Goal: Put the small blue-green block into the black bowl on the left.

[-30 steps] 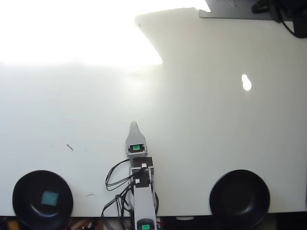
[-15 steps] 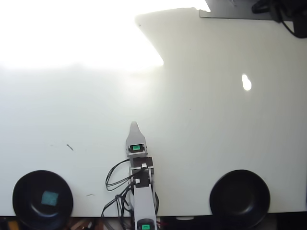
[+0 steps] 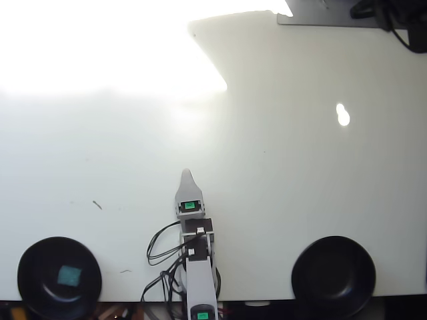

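**user1:** ok so where's the block at? Looking at the overhead view and I see 2 black bowls along the bottom edge.

**user2:** yep, the small blue-green block (image 3: 69, 275) is sitting inside the black bowl on the left (image 3: 33, 263), pretty much in the middle of it, flat on the bottom. The other black bowl (image 3: 333, 273) on the right side of the view has nothing showing in it.

**user1:** and the arm?

**user2:** the arm (image 3: 197, 267) comes up from the bottom edge between the 2 bowls, well apart from both. The claw (image 3: 187, 175) points toward the top of the view, over bare white surface (image 3: 300, 187). It's got nothing in it that I can see.

**user1:** released or clenched?

**user2:** honestly can't tell. From above only 1 pale tip shows, so the jaws seem stacked one behind the other for this camera.

**user1:** what's with the top left?

**user2:** glare, totally blown out white. There's also a loop of black cables (image 3: 160, 247) hanging off the arm's left side.
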